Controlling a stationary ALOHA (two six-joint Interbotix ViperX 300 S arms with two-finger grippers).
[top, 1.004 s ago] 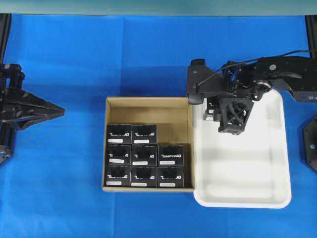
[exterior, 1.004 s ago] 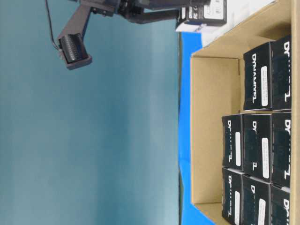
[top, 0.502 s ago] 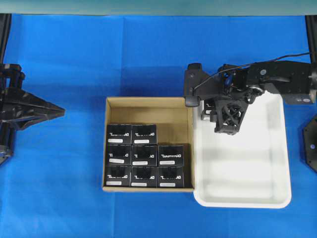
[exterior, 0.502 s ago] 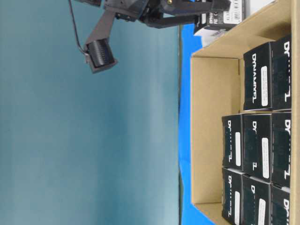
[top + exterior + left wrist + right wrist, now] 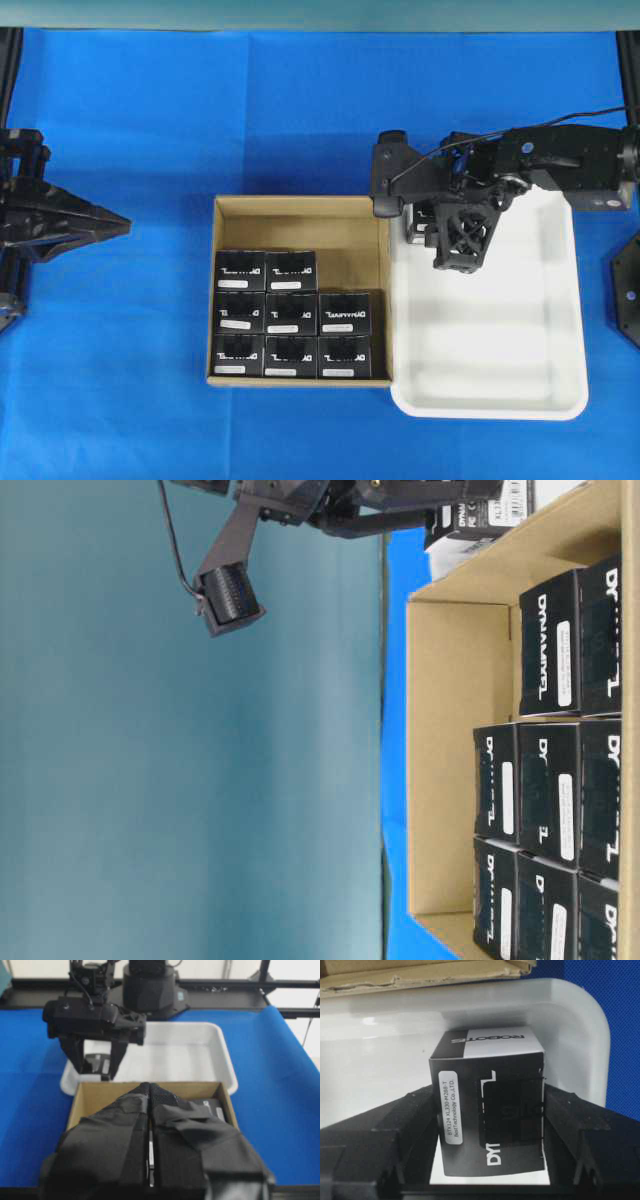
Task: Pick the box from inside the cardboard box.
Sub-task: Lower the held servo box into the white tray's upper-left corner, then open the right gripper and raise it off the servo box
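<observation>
The box – small black carton, white lettering, white label strip reading "BTX124 XL330-M288-T" down one side – sits clamped between the two black fingers of the right gripper, one finger pressed on each side face. It is out of the cardboard box, over the far corner of the white plastic tray, the corner nearest the carton's wall. From the wrist view I can't tell if it touches the tray floor or hangs just above it.

Overhead, the right gripper points down into the tray near its upper-left corner, the held box mostly hidden under the arm. The table-level view catches only a bit of it at the top edge, beyond the carton's rim.

The cardboard box lies just left of the tray, walls touching. Eight black boxes remain inside – three in the near row, three in the middle, two in the far row, with bare floor at the far right spot and along the far wall.

Left gripper is well apart at the table's left side, aimed toward the carton – fingers pressed together, nothing between them. Blue cloth covers the table.
</observation>
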